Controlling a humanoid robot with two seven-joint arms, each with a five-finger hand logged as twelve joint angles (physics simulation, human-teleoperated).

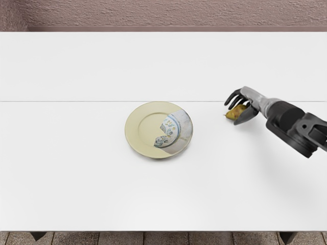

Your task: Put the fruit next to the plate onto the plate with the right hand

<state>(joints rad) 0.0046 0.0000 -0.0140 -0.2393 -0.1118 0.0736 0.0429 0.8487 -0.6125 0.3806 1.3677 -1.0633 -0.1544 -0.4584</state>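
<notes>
Right arm in from the right edge
Its forearm slants up-left; the right hand (243,103) curls its fingers around the pear (235,113).

Pale yellow plate (145,130), blue-grey pattern

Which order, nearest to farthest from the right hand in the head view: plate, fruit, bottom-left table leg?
1. Fruit, held in the right hand itself.
2. Plate, to the hand's left, mid-table.
3. Table leg, far off at the bottom-left corner.
</notes>
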